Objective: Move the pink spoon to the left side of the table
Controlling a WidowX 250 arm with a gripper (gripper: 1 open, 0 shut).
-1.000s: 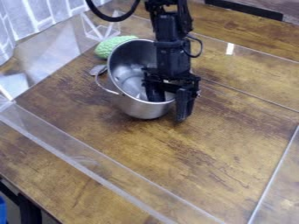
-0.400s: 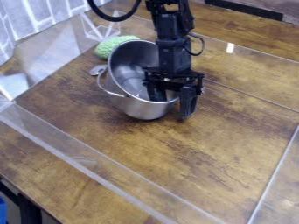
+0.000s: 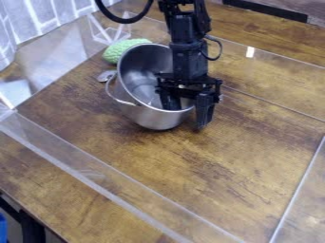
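Desk, brown planks, bare toward the camera. My claw (image 3: 191, 104) at the steel pot's right side — fingers dark against it, can't tell apart or together. Pot (image 3: 155, 85) tilted, mouth showing. Pink spoon (image 3: 105, 75) just beside it, left — green knitted lump (image 3: 124, 49) behind.

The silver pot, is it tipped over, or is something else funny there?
Yes, the silver pot looks odd: it leans on its side, its opening tilted toward the black robot hand, instead of sitting flat on the wooden table. I can't see anything spilled.
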